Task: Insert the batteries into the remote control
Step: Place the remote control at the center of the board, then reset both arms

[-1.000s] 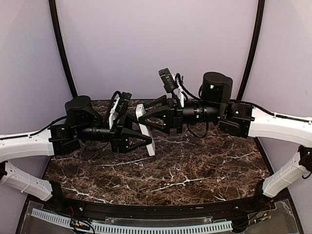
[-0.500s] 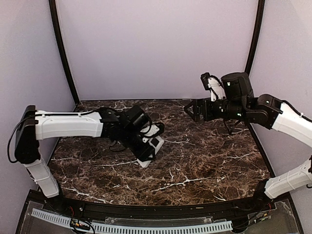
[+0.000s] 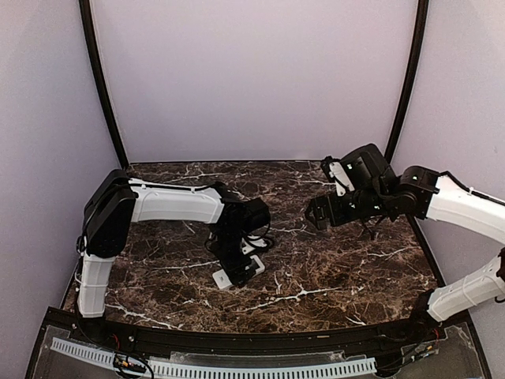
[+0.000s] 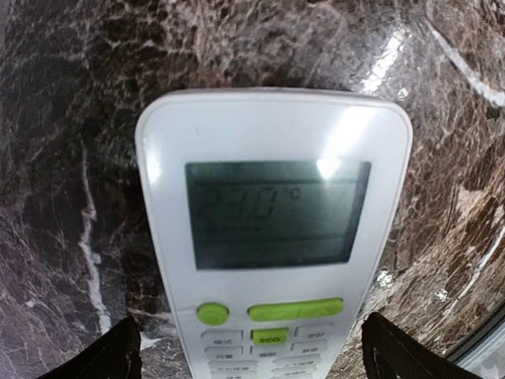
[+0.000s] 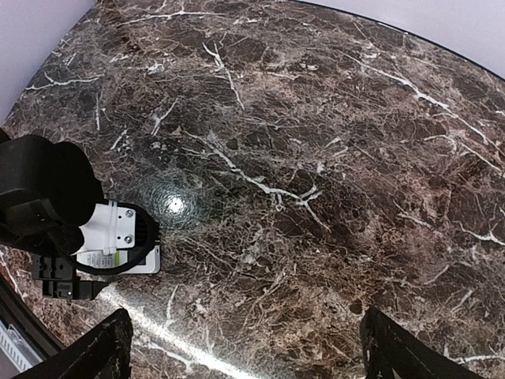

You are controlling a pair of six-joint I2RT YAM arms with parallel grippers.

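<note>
1. The remote control (image 3: 251, 270) is no longer held up in the air between the two arms. It now lies flat and face up on the marble table (image 3: 339, 268), just toward 7 o'clock from the table's centre.
2. The left gripper (image 3: 235, 254) has carried it down and let go. It now hangs directly over the handset, pointing down. In the left wrist view its fingertips (image 4: 117, 355) are spread wide at either side of the white body, with dark marble showing between each tip and the plastic.
3. The right gripper (image 3: 317, 215) has pulled away toward 2 o'clock, well apart from the remote. Its fingertips (image 5: 398, 351) are spread and hold nothing; only bare marble lies between them.
4. The display (image 4: 276, 213) faces the camera and shows faint digits with a degree sign, above the green buttons (image 4: 293, 309).
5. No batteries are visible anywhere on the table, and the back of the handset is hidden against the marble.
6. My judgement is that a display with a reading means the cells are already seated and powering it. The release then looks like the closing step, with only the arms' retreat left.
</note>
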